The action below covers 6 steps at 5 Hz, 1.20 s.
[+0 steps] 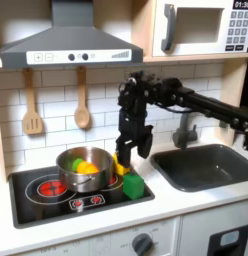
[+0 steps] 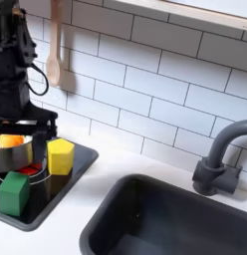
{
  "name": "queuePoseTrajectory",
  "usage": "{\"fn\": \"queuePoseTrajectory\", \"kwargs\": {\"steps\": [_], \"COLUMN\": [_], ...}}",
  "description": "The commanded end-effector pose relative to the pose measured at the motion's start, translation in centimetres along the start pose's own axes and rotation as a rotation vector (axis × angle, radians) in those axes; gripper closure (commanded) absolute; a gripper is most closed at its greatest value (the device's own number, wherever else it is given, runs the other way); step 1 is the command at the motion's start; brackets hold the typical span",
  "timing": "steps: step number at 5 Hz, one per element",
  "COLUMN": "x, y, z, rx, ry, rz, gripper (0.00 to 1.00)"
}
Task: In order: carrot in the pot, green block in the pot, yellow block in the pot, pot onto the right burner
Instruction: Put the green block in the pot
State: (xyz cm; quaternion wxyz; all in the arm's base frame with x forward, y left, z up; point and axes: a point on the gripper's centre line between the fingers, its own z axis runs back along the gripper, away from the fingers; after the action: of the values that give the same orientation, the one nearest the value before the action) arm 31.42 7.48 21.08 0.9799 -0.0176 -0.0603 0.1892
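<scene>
Carrot [image 1: 84, 166]: orange shape lying inside the pot [image 1: 68, 172].
Green block [image 1: 133, 185]: on the stovetop [image 1: 36, 205], beside the pot.
Yellow block [image 2: 61, 156]: just behind it.
Gripper [image 1: 129, 158]: apparently open, empty, above the blocks.
Risk: descending off-centre could nudge the green block away.

Bench [image 1: 176, 205]: white top, black hob [image 1: 56, 205] set in at the first exterior view's left, dark sink [image 2: 185, 224] beyond it. Pot [image 1: 81, 170] stands on the hob. Green block [image 2: 13, 192] on the hob just in front of the pot; yellow block [image 2: 60, 155] on the hob beside the pot, sink side.
</scene>
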Motion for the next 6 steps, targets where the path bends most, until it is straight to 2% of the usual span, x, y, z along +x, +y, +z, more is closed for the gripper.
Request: {"fn": "queuePoseTrajectory", "kwargs": {"steps": [1,2,3,4,6], "x": [-2.3,-3.0,-3.2,-3.5,-3.6], "y": [1.4,1.2,1.7,1.9,1.2], "z": [-0.3,-0.2,0.0,-0.1,-1.4], "rx": [0.021,0.003,0.016,0.015,0.006], "ry": [0.035,0.033,0.033,0.039,0.061], "rz": [-0.044,-0.070,-0.088,-0.101,-0.131], "gripper": [0.00,0.00,0.00,0.00,0.00]}}
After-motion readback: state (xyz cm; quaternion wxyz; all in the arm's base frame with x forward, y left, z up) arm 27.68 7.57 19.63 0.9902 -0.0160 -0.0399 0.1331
